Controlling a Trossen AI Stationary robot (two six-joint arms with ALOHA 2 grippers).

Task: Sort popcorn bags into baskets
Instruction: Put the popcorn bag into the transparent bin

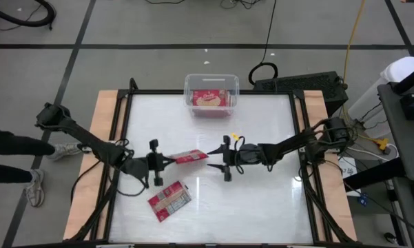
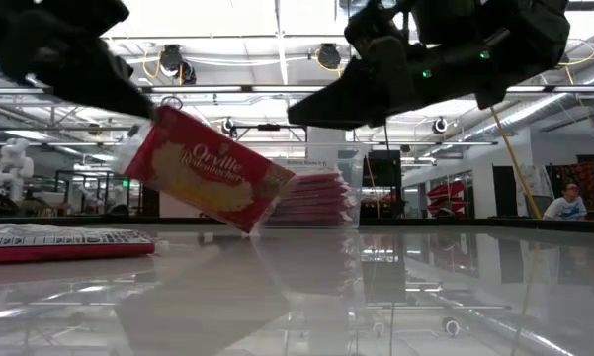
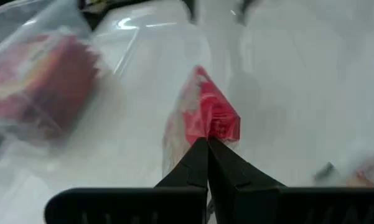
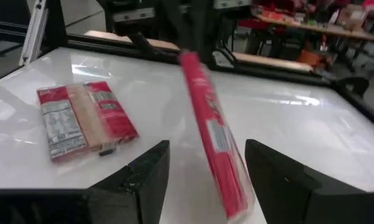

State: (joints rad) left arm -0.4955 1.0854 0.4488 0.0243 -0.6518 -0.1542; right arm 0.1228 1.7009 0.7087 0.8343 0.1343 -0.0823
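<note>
My left gripper (image 1: 169,160) is shut on a red popcorn bag (image 1: 190,156) above the table's middle. The bag also shows in the low view (image 2: 212,178), tilted, popcorn face toward the camera. My right gripper (image 1: 217,156) is open; its fingers stand on either side of the bag's free end (image 4: 213,146) without touching. A second bag (image 1: 169,201) lies flat, label face up, near the front. The clear basket (image 1: 211,84) at the far edge holds several red bags (image 1: 211,100). My left gripper pinches the bag's left end (image 3: 213,127) between its two shut fingers, coming level from the table's left side. The bag sticks out past the fingertips toward the table's right, tilted with its free end lower, clear of the table.
The white tabletop (image 1: 262,200) has a raised dark frame around it. The second bag also shows in the right wrist view (image 4: 84,121) and the low view (image 2: 59,243). Cables and a dark box (image 1: 299,83) lie beyond the far right corner.
</note>
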